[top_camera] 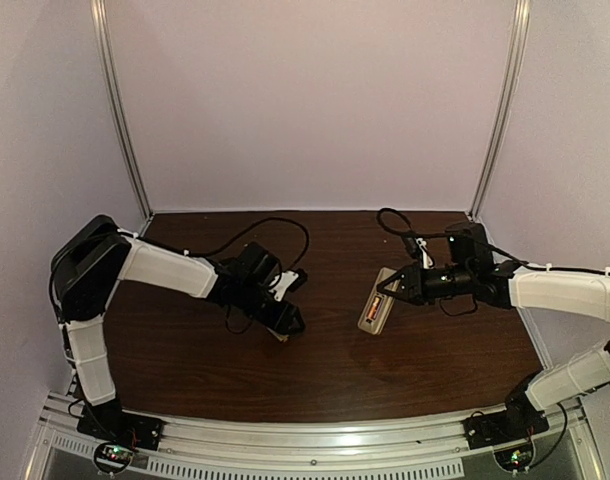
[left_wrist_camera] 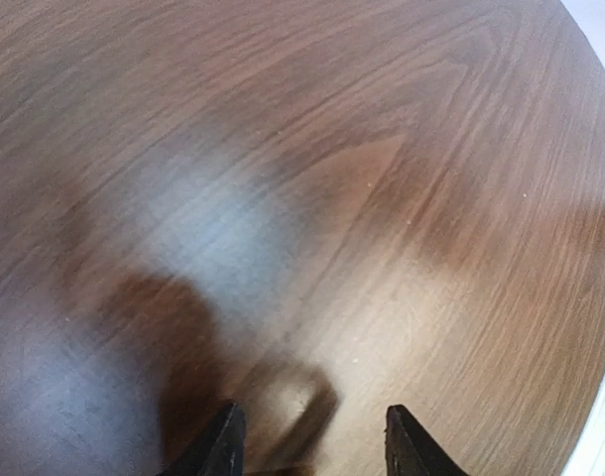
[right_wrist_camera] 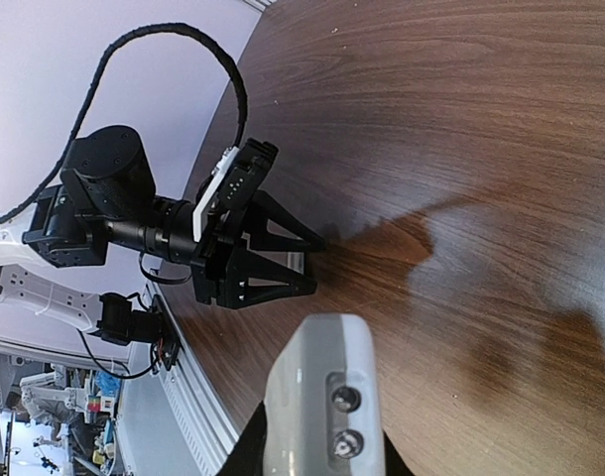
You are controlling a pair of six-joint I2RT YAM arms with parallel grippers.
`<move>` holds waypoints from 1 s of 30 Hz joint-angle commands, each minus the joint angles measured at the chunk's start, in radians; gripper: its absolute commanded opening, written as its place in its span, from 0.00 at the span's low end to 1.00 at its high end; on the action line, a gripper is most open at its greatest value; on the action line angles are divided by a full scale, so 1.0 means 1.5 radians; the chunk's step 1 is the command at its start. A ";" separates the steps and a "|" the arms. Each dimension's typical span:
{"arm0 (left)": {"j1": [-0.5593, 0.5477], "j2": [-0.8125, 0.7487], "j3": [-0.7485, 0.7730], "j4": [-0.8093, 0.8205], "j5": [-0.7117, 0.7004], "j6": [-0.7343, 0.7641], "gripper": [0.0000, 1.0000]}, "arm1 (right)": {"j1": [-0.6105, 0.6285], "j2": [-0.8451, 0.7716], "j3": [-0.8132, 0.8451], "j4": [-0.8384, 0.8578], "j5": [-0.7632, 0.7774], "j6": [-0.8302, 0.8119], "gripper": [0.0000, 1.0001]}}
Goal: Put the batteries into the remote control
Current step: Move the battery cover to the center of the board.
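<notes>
The right hand [top_camera: 399, 289] is clamped on one end of the remote control [top_camera: 378, 308], presenting it bay-up just right of the bench [top_camera: 335, 370] centre, probably for loading. One orange battery [top_camera: 373, 303] lies in the bay. The left hand [left_wrist_camera: 312, 441] hovers low left of centre, fingers apart, gripping nothing.

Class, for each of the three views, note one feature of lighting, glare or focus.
Top external: dim, with violet-tinted walls. Left wrist: soft overall, pale glare on the table, dark shadow near the fingers. Right wrist: remote control close and soft, left gripper sharper.
</notes>
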 commanded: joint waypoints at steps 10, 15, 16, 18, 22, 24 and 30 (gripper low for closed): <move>0.032 -0.195 -0.136 -0.060 -0.144 -0.166 0.67 | -0.004 -0.015 0.004 0.026 -0.018 -0.002 0.00; 0.028 -0.259 -0.216 -0.009 -0.074 -0.225 0.73 | -0.004 -0.021 -0.001 0.033 -0.019 0.003 0.00; 0.025 -0.267 -0.226 -0.001 -0.070 -0.234 0.74 | -0.004 -0.021 -0.001 0.036 -0.019 0.005 0.00; 0.014 -0.271 -0.231 0.005 -0.069 -0.242 0.76 | -0.004 -0.021 -0.001 0.039 -0.020 0.007 0.00; -0.002 -0.254 -0.238 0.035 -0.058 -0.265 0.76 | -0.004 -0.020 -0.002 0.041 -0.020 0.009 0.00; -0.006 -0.238 -0.242 0.065 -0.048 -0.276 0.75 | -0.004 -0.021 -0.002 0.038 -0.019 0.007 0.00; -0.007 -0.174 -0.235 0.124 -0.029 -0.292 0.73 | -0.004 -0.022 0.002 0.030 -0.017 0.002 0.00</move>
